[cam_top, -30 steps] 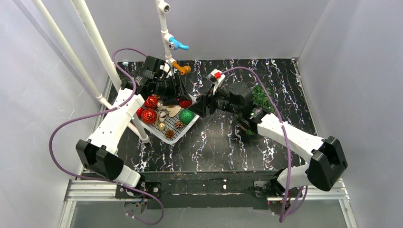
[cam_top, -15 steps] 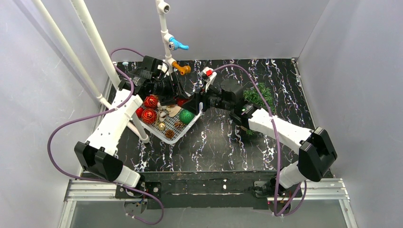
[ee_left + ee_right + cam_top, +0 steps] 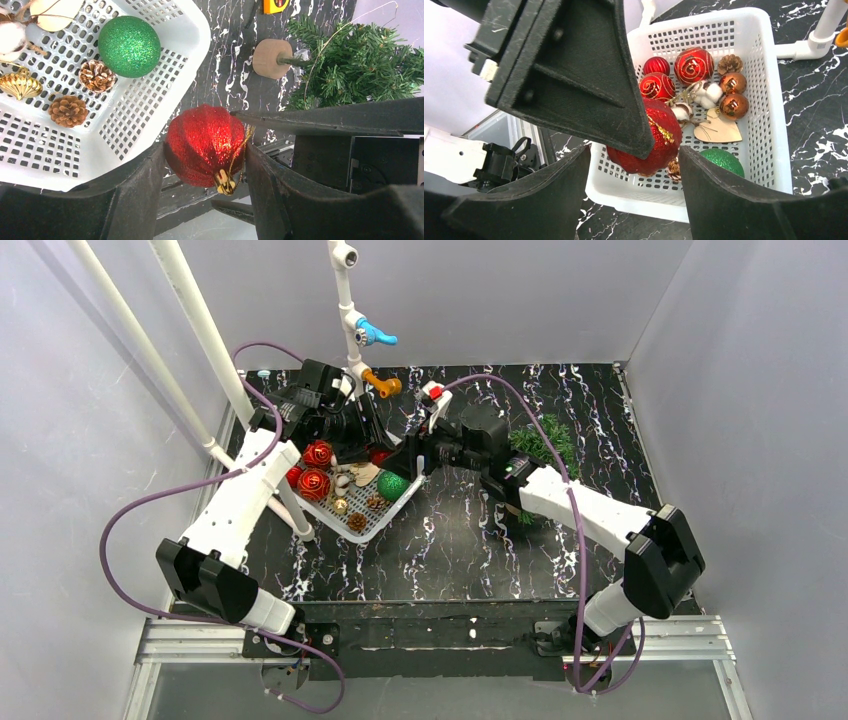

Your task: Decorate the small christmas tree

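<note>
The left fingers (image 3: 135,190) were closed on a red ball ornament (image 3: 205,145), pinching it from both sides just past the corner of the white basket (image 3: 135,120); the right fingers (image 3: 549,195) stood wide apart and empty, flanking that same ornament, though whether they touched it could not be told. The small christmas tree (image 3: 360,65) appeared to lie on its side on the dark bench (image 3: 450,550), its brown base (image 3: 270,58) turned toward the basket; it lay apart from both pairs of fingers, beyond the held ornament in the left wrist view and close behind the right arm's wrist in the top view.
</note>
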### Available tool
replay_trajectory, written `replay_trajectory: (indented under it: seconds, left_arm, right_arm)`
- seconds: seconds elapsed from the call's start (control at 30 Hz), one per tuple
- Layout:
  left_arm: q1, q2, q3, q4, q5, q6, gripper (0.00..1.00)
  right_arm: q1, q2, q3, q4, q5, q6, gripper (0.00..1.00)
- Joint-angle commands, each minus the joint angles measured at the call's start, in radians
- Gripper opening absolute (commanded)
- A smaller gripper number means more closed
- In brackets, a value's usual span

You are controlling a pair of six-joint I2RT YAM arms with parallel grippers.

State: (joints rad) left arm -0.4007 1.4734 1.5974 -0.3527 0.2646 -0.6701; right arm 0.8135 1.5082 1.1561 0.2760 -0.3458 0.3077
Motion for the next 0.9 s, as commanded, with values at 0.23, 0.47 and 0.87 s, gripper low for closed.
replay_trajectory:
  seconds: [0.23, 0.47, 0.87]
  left_arm:
    - [-0.007, -0.022, -0.028, -0.095, -0.034, 0.052, 0.45]
    - [-0.021, 0.027, -0.054, -0.146, -0.184, 0.132, 0.43]
    - [-0.042, 0.272, 0.148, -0.298, -0.404, 0.220, 0.45]
  right_arm:
    - [0.009, -0.191, -0.039, -0.128, 0.148, -0.105, 0.75]
    - [0.008, -0.357, -0.138, -0.241, 0.313, -0.180, 0.76]
    - [0.000, -0.565, -0.230, -0.508, 0.501, -0.203, 0.78]
